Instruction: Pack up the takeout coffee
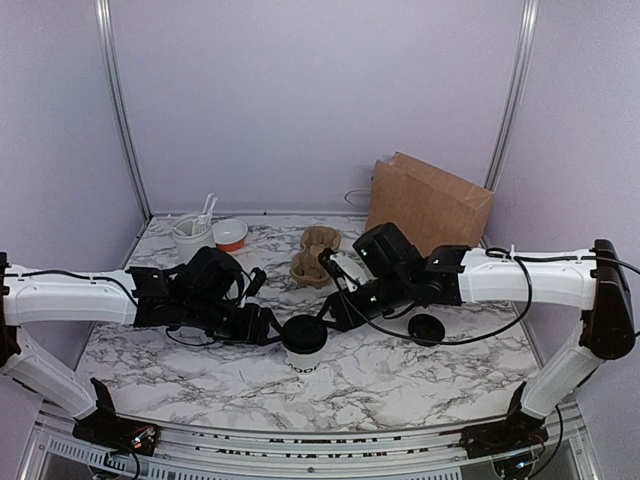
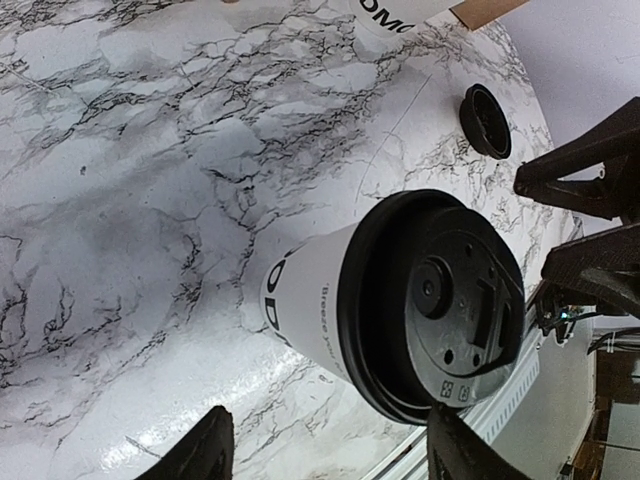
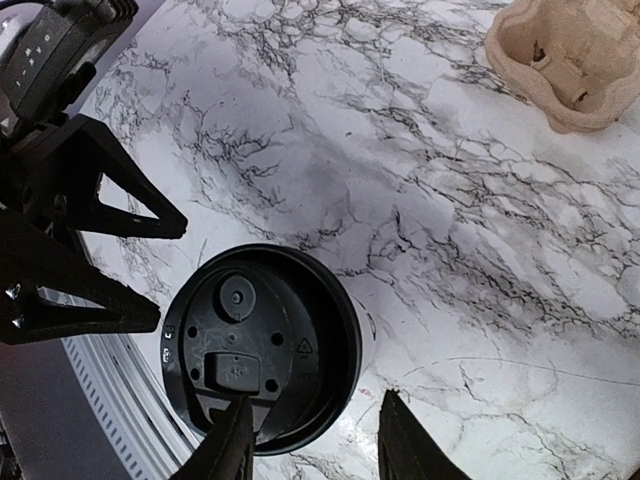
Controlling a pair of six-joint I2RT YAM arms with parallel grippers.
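The takeout coffee (image 1: 303,338) is a white paper cup with black lettering and a round black lid. It stands upright near the table's front middle, between both grippers. In the left wrist view the takeout coffee (image 2: 400,300) sits just past my left gripper (image 2: 325,440), which is open, its right finger close by the lid's rim. In the right wrist view the takeout coffee (image 3: 262,345) fills the lower left. My right gripper (image 3: 315,425) is open and straddles the lid's edge, with one finger over the lid and the other beside the cup.
A loose black lid (image 1: 427,328) lies right of the cup. A brown pulp cup carrier (image 1: 315,255) sits behind it, and a brown paper bag (image 1: 430,205) stands at the back right. A utensil holder (image 1: 192,238) and an orange-and-white cup (image 1: 230,235) stand at the back left.
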